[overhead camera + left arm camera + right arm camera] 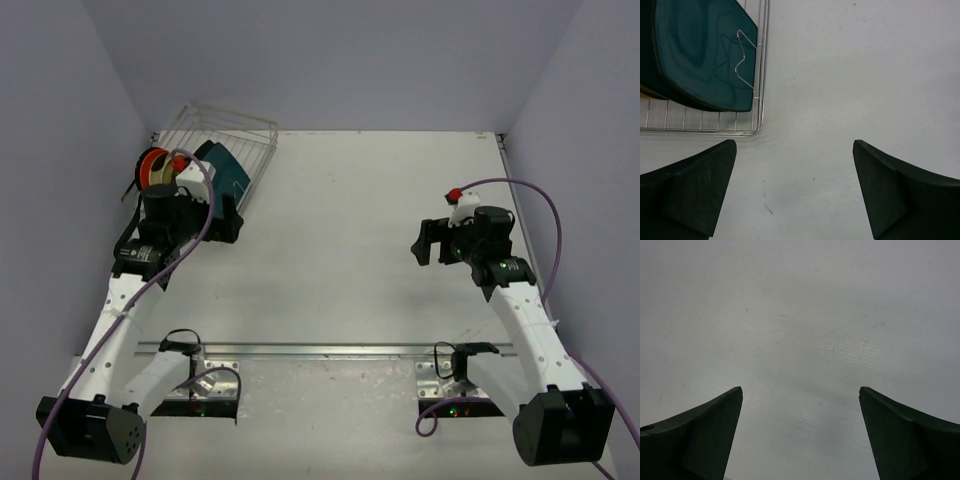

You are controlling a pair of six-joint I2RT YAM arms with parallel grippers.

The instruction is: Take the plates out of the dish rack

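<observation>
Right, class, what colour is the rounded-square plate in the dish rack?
Dark teal, with darker swirls. The plate shows best in the left wrist view.

We see the dish rack (225,125) in silver-white wire; the teal plate (700,50) dark, with darker swirled bands; the orange-red plate (151,161) bright; the table (350,230) pale grey-white; the walls (350,60) lavender-grey.

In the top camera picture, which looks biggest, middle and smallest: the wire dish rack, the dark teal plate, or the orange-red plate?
1. Dish rack, clearly largest.
2. Dark teal plate.
3. Orange-red plate, though the left arm hides part of both plates, so their order is unsure.
</observation>
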